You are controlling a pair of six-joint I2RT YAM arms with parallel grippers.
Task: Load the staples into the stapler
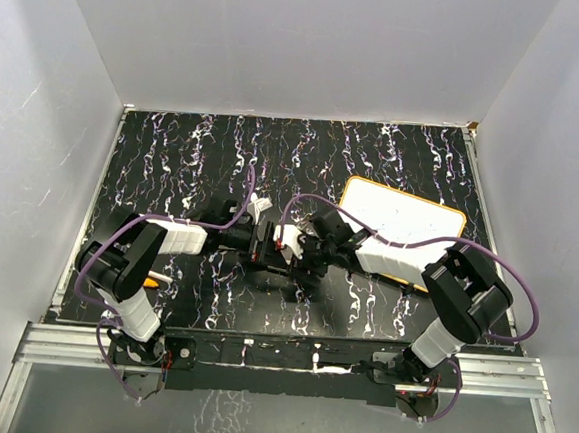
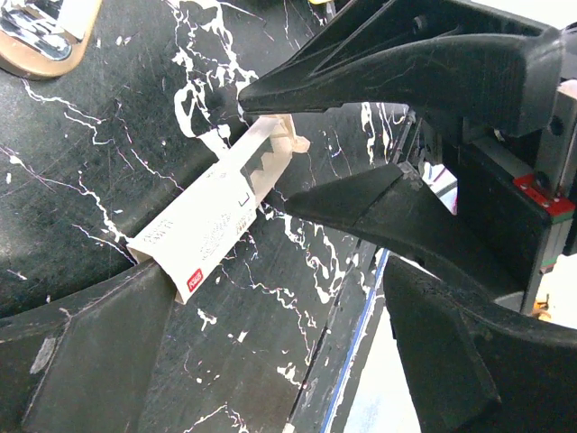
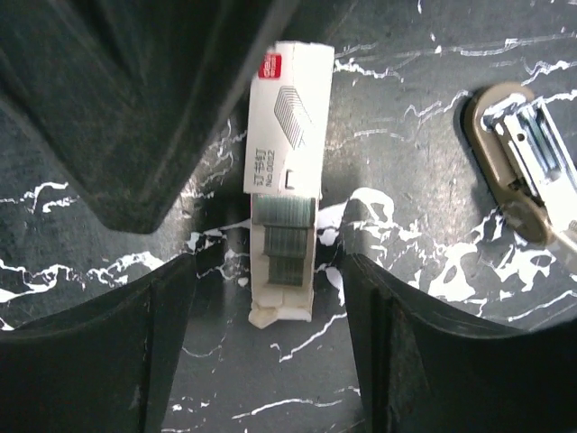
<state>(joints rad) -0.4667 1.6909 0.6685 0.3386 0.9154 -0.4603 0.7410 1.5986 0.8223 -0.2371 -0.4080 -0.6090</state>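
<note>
The left arm (image 1: 130, 264) reaches low and inward over a black marbled table (image 1: 174, 157), nose to nose with its partner. The left gripper (image 2: 279, 280) has its fingers spread wide and pinches nothing. The closed sleeve end of the staples box (image 2: 212, 230) lies on the table beside one of those fingers. This small cream box runs slantwise ahead of the pincer, toward the other one. At its far end the inner drawer is slid partway out, baring grey staple strips (image 3: 287, 239). The right gripper (image 3: 270, 263) straddles that open end, fingers apart with a bare gap on each side, so it grips nothing. From here the box points straight ahead, along the gap between the fingers. The right arm (image 1: 464, 290), bent low and inward, looks better placed to pick out a strip. The stapler (image 3: 521, 171), tan and hinged open, lies to this pincer's right, apart from the box.
</note>
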